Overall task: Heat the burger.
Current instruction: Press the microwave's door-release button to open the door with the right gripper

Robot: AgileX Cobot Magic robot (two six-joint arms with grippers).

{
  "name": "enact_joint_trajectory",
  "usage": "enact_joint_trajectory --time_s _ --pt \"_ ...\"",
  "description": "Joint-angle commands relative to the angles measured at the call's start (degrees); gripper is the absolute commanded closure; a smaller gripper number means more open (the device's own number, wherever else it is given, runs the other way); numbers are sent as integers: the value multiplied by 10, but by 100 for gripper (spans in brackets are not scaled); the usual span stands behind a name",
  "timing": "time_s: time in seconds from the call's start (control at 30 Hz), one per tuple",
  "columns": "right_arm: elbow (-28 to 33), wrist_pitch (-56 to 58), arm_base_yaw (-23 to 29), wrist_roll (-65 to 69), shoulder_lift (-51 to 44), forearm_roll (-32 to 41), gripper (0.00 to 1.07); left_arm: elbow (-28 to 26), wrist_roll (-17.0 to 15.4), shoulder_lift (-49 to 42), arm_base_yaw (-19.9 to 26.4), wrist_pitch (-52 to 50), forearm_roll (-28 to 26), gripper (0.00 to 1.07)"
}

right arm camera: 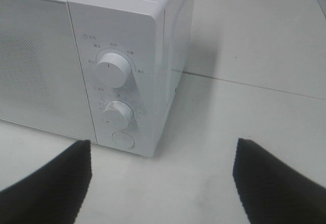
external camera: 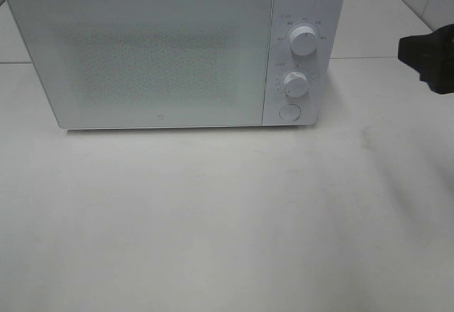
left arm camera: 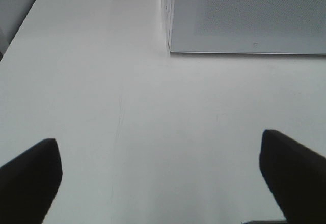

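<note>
The left gripper (left arm camera: 158,150) shows nearest in its own wrist view, its two dark fingers (left arm camera: 30,180) spread wide apart over the bare white table (left arm camera: 102,91) with nothing between them. The right gripper (right arm camera: 163,152) likewise has its black fingers (right arm camera: 53,186) well apart and holds nothing, hanging above the tabletop just in front of the control-panel corner of the microwave oven (right arm camera: 127,25). From the high camera the near part of the scene is plain white table (external camera: 227,227), faintly smudged, and a dark part of the right arm (external camera: 429,60) enters at the right edge, level with the oven's controls and well apart from them. Farther back stands the white microwave oven (external camera: 142,57), square to the camera, its door (external camera: 149,60) shut; the door's pale dotted screen lets nothing inside show. On the panel to the right of the door sit an upper knob (external camera: 303,40), a lower knob (external camera: 294,83) ringed with fine marks, and a round button (external camera: 289,112) beneath them. A thin seam (right arm camera: 254,84) crosses the tabletop beside the oven's right side. The burger appears in none of the views, so neither its look nor its place can be told.
</note>
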Motion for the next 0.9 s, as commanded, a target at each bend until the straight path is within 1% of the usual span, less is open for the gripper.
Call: enact_joint_trajectory --time_s 0.03,0.07,0.1,0.13,0.17,0.2,0.27,0.3,0.37,0.4,0.47,0.5,0.53,0.6,0.63,0.8,0.87,0.9 --pt "26 -110 -4 0 31 -6 32 0 -2 -3 2 -7 -2 9" --pt "41 -167 -4 0 48 -6 32 0 -2 -3 2 -7 -2 9" --pt "41 -167 -4 0 48 -6 32 0 -2 -3 2 -7 -2 9" --pt "48 -194 -4 0 57 -6 32 0 -2 -3 2 -7 -2 9" --pt "62 -243 -4 0 77 -5 32 0 -2 -3 2 -7 -2 9" --pt "62 -243 -4 0 77 -5 32 0 -2 -3 2 -7 -2 9" --pt "84 -314 -4 -7 107 -1 32 0 -2 -3 2 -7 -2 9" --pt "84 -314 -4 -7 107 -1 32 0 -2 -3 2 -7 -2 9" --pt "103 -368 -4 -25 136 10 32 0 -2 -3 2 -7 -2 9" --pt "103 -368 -4 -25 136 10 32 0 -2 -3 2 -7 -2 9" --pt "113 -399 -2 -41 170 48 32 0 -2 -3 2 -7 -2 9" --pt "113 -399 -2 -41 170 48 32 0 -2 -3 2 -7 -2 9" --pt "120 -422 -2 -59 188 77 32 0 -2 -3 2 -7 -2 9" --pt "124 -436 -2 -63 195 86 32 0 -2 -3 2 -7 -2 9" --pt "132 -459 -2 -67 213 105 32 0 -2 -3 2 -7 -2 9" --pt "146 -485 -2 -69 237 128 32 0 -2 -3 2 -7 -2 9" --pt "150 -497 22 -83 250 164 32 0 -2 -3 2 -7 -2 9" --pt "150 -497 22 -83 250 164 32 0 -2 -3 2 -7 -2 9"
